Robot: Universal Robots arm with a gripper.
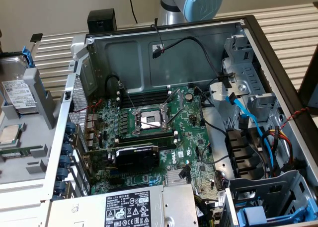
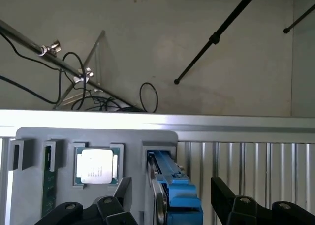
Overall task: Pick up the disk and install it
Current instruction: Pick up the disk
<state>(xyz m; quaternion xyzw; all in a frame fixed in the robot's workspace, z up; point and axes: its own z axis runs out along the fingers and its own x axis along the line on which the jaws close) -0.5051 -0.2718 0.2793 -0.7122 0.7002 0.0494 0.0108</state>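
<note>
Presently my gripper (image 2: 170,185) has its jaws spread, one on each side of the disk (image 2: 173,198), with a gap at either side. That one disk stands on edge in the grey rack (image 2: 98,136). One CPU chip (image 2: 97,166) sits in the neighbouring pocket. I cannot read the disk's white label (image 1: 19,92).

Landmark: open black-framed grey metal computer case (image 1: 149,58), on white slatted table (image 1: 290,31).
- Inside case, centre: green motherboard (image 1: 194,132); on it, empty square silver CPU socket (image 1: 149,118).
- Inside case, nearer camera: black rectangular graphics card (image 1: 136,157), grey metal power supply box with black label (image 1: 131,207).
- Inside case, exterior view's right: thin blue data cable (image 1: 247,118), grey metal drive cage (image 1: 278,187).
- Outside case, just beside its wall on exterior view's left: grey plastic parts tray (image 1: 37,165) holding small square silver CPU chip (image 2: 97,166) and green memory stick (image 2: 49,180).
</note>
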